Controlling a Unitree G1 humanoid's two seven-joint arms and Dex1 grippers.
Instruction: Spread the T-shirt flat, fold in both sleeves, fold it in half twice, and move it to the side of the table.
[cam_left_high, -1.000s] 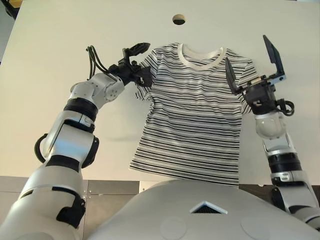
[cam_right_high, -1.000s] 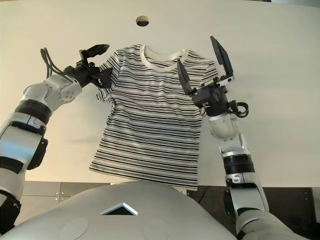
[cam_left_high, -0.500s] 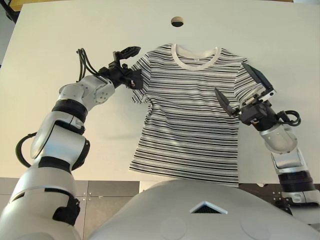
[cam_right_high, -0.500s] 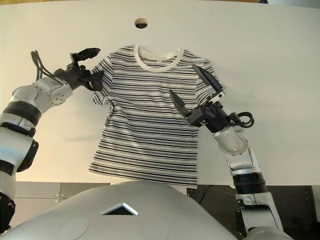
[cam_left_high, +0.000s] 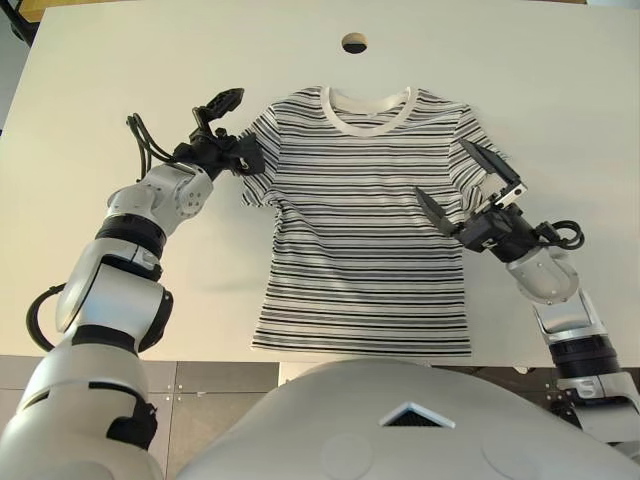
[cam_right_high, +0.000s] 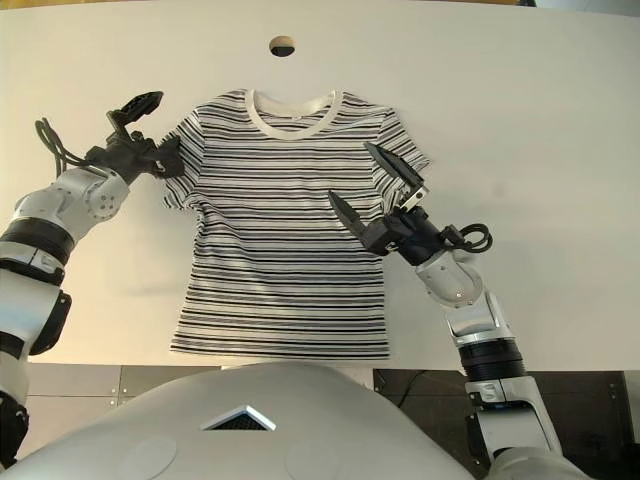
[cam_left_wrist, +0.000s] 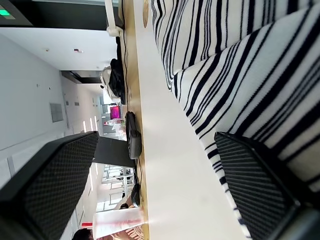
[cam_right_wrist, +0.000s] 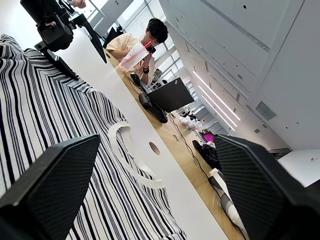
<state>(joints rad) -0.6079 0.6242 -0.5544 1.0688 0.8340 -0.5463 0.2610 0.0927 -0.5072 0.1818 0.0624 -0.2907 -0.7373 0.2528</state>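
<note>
On one white surface (cam_left_high: 120, 60) with one round hole (cam_left_high: 353, 42), one striped T-shirt (cam_left_high: 365, 220) lies flat at centre. Both pincers gape wide: left pincer (cam_left_high: 250, 128) at the left sleeve, right pincer (cam_left_high: 440, 167) over the right side. Shirt and left pincer have shifted leftward since the earlier frame.

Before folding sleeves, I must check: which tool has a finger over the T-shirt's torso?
The right tool, open, one finger over the torso of the T-shirt. The left tool is at the left sleeve.
</note>
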